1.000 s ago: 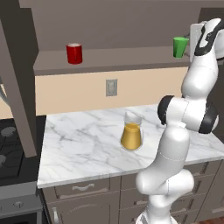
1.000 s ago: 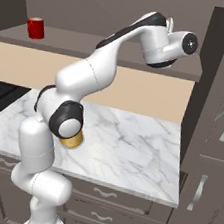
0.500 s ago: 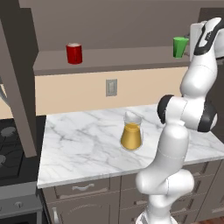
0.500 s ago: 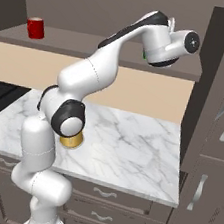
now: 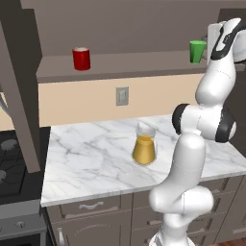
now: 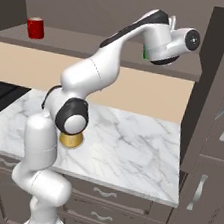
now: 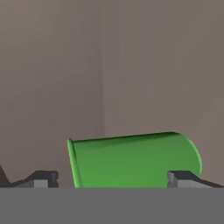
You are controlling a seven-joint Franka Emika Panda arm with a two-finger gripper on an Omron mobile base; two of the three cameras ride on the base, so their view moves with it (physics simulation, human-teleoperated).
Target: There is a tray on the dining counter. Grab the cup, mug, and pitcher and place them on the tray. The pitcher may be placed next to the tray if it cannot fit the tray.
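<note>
Green cup (image 5: 197, 51) stands upright at the shelf's (image 5: 120, 67) right end, rim up; the hand view shows it rolled sideways, in front of the wide-spread fingers of the end effector (image 7: 113, 178). Red mug (image 5: 81, 58) far left; pitcher (image 5: 144, 149) on the marble counter (image 5: 86, 158).

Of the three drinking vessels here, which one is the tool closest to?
The green cup, on the shelf's right end. It sits just beyond the open tool's fingertips, while the red mug stands far left and the pitcher is below on the marble counter.

Glossy white rounded arm segments, dark grey joint rings with pale round caps, bulbous white base, small dark grey finger tips (image 7: 43, 177)
</note>
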